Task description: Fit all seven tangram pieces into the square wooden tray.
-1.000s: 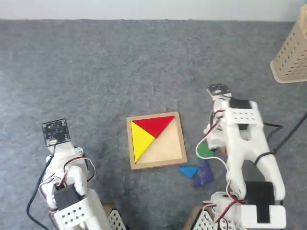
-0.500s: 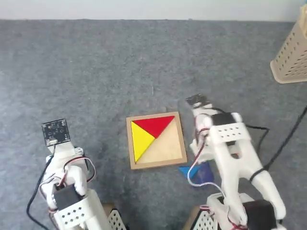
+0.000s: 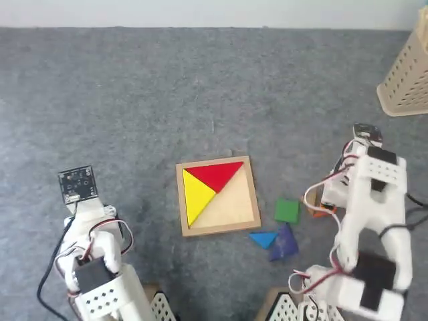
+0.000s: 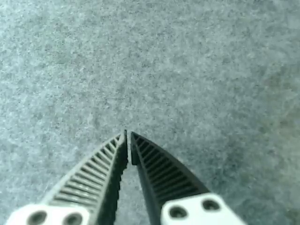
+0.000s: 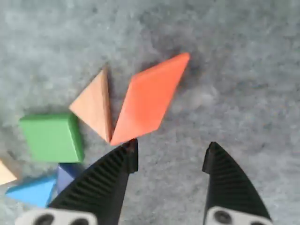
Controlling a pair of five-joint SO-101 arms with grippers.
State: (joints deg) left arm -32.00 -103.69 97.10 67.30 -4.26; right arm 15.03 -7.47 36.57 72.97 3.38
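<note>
Beige basket (image 3: pixel 409 73) well apart from tray (image 3: pixel 235 204)

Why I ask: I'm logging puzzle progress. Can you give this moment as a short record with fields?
In tray: red triangle, yellow triangle; rest of wooden tray bare
Loose on carpet: green square, blue triangle, purple piece, orange parallelogram, tan triangle
Left gripper: fingers shut, over bare carpet
Right gripper: fingers open, by the orange parallelogram's corner, holding nothing
Pieces placed: two of seven
</note>
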